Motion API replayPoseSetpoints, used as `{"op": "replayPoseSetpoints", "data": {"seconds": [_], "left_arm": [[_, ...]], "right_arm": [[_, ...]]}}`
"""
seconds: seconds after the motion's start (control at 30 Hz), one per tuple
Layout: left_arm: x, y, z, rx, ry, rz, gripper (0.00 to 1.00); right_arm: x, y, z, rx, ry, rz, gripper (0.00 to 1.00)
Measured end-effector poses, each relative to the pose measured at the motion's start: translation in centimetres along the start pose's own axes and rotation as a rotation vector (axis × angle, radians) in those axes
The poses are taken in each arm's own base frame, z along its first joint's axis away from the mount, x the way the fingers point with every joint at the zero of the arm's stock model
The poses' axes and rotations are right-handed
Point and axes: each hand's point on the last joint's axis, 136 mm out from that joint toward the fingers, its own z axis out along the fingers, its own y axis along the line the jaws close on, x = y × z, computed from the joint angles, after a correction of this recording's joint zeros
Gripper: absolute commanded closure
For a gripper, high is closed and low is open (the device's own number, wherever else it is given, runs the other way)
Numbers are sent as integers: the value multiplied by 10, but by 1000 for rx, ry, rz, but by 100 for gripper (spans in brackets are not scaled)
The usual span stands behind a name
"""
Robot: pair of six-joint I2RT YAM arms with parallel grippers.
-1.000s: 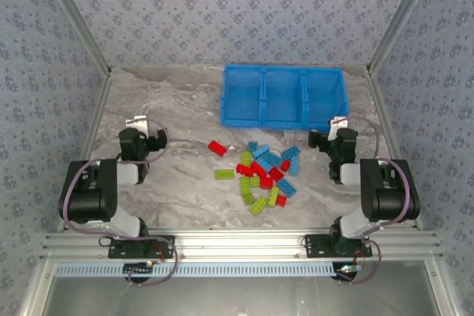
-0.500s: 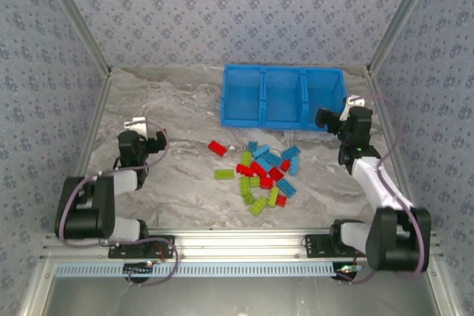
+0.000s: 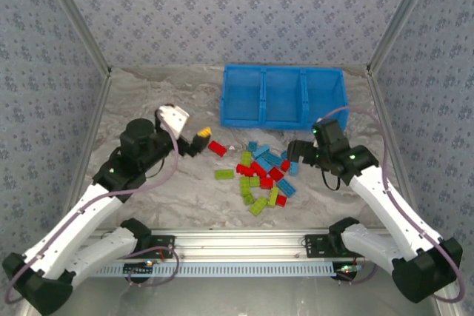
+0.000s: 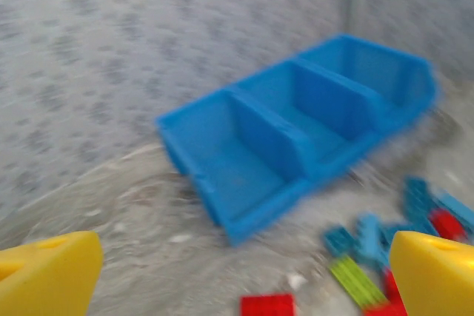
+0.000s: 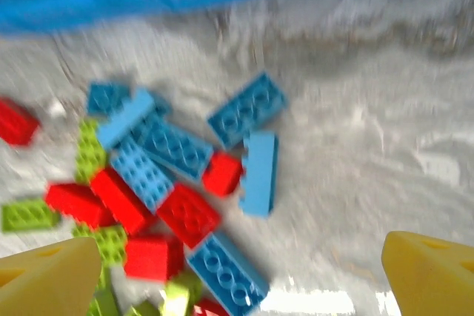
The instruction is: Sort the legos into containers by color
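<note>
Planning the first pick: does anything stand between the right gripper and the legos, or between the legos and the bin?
Nothing visible does. The open right gripper hovers at the right edge of the legos, and bare table lies between them and the front wall of the blue bin.

Glossy studded plastic legos (image 3: 261,172) and smooth plastic bin (image 3: 244,120) — on a matt, marble-look table (image 3: 163,90)

White-and-black arms (image 3: 74,221), lilac cables (image 3: 175,159), yellow fingertips (image 4: 52,271)
</note>
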Motion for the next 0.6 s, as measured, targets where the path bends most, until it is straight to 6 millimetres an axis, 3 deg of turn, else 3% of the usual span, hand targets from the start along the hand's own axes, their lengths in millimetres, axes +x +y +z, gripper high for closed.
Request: {"op": "replayPoseSetpoints", "data": {"seconds": [0.07,0.2,0.27,0.37,0.6], "left_arm": [[8,-38,-4,131,69,107,1],[43,-79,-3,280,204,264,1],[66,-87,-1,317,265,304,1],[83,-93,0,349,301,322,1],[87,-96,1,368,301,335,1]], "right_arm": [[15,-2,9,42,60,-14,9],[35,-16,34,126,151,-10,26],[43,-22,48,166,195,-11,32],[47,-23,66,190,229,-13,36],[44,-20,96,168,233,13,43]]}}
